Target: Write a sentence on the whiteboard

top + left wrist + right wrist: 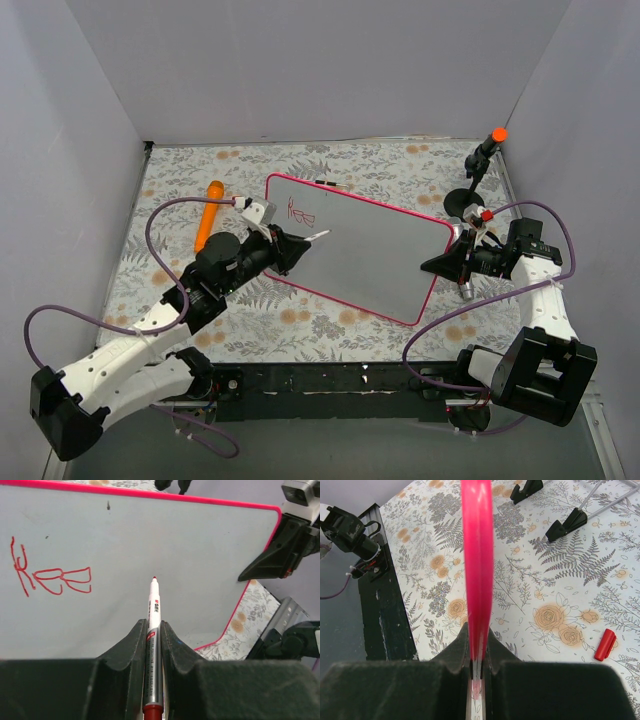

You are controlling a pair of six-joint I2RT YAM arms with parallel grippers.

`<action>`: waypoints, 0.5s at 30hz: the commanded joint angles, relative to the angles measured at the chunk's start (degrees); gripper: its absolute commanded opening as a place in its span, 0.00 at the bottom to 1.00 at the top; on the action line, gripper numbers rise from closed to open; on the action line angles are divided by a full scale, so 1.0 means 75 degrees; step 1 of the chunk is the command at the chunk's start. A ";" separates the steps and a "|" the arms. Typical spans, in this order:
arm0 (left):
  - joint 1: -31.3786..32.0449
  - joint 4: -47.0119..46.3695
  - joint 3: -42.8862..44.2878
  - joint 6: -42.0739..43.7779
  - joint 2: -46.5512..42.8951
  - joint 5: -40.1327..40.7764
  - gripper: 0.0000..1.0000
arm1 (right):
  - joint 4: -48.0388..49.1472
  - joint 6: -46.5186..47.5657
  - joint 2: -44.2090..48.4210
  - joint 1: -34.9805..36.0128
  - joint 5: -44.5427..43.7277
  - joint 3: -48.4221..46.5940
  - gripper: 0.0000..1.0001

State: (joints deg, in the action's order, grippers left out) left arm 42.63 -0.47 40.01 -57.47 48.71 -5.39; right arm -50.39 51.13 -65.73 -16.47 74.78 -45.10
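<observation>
**Left gripper** [154, 645]: jaws closed firmly on the barrel of a red-inked marker pen [154, 625], which runs forward between the two fingers with its uncapped tip pointing at the board. The views do not show whether the tip touches the surface.

**Right gripper** [477, 652]: jaws clamped on the pink-red frame at the right end of the whiteboard [365, 255], seen edge-on from the right wrist.

**Whiteboard:** it sits mid-table on a floral tablecloth [350, 165], its long side running from far left to near right. The glossy white face is bare except at the far-left corner.

**The sentence** [50, 577]: a single short run of thin red strokes, an upright crossed figure followed by two looped, flattened shapes. It cannot be read as words.

**Labels:** the marker's white barrel carries small red printing, too small to read with certainty.

**Other:** a red pen cap [605, 645] lies on the cloth, behind the board.
</observation>
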 commanded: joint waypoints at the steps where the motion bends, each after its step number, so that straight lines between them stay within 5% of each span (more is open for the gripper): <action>1: 0.0198 -0.0336 0.0103 0.0151 0.0091 0.1514 0.00 | 0.0426 0.0354 0.0058 0.0028 -0.0995 -0.0115 0.01; 15: 0.0210 -0.0265 0.0396 0.0187 0.0771 0.1984 0.00 | 0.0426 0.0366 0.0069 0.0028 -0.0983 -0.0115 0.01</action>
State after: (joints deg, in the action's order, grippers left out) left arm 44.01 -1.52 40.45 -56.80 54.19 7.86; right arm -50.39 51.16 -65.73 -16.47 74.76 -45.10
